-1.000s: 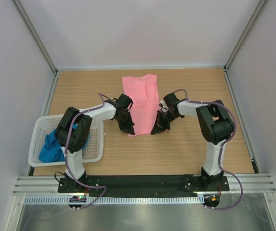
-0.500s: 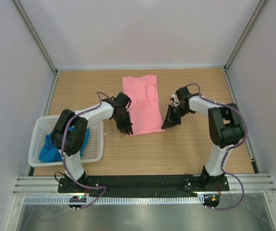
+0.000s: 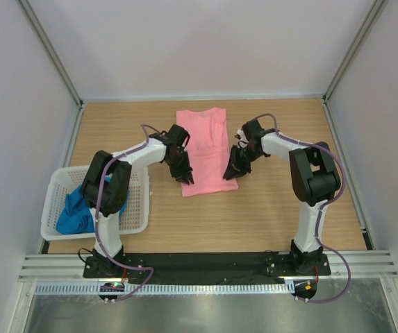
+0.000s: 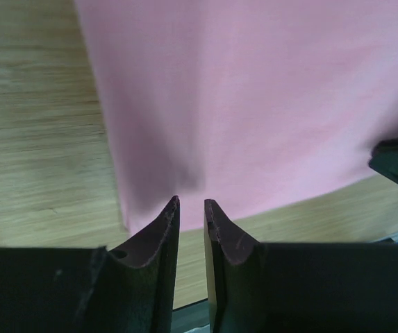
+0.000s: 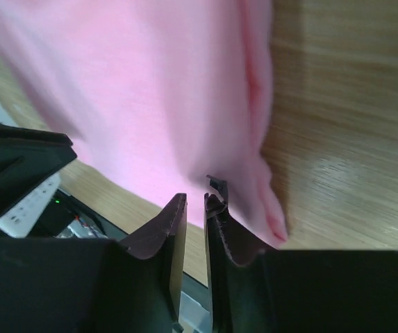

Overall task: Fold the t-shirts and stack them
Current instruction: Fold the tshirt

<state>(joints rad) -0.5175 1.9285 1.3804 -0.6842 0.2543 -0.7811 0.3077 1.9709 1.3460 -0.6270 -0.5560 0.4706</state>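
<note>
The salmon pink t-shirt (image 3: 205, 149) lies flat in a long folded strip at the table's middle. It fills the left wrist view (image 4: 254, 104) and the right wrist view (image 5: 164, 90). My left gripper (image 3: 185, 176) sits low over its near left corner, jaws almost closed with nothing between them (image 4: 191, 202). My right gripper (image 3: 230, 173) sits over the near right corner, jaws also almost closed and empty (image 5: 195, 198). The bright blue t-shirt (image 3: 73, 214) lies crumpled in the white basket (image 3: 139, 208).
The basket stands at the table's left near edge, beside the left arm. Bare wooden table (image 3: 268, 215) surrounds the pink shirt. White walls with metal rails close in the back and both sides.
My right gripper swung out to the right with its tips still on the shirt, then came back a little over its near right corner. My left gripper shifted slightly farther along the left edge. The shirt stays put.
</note>
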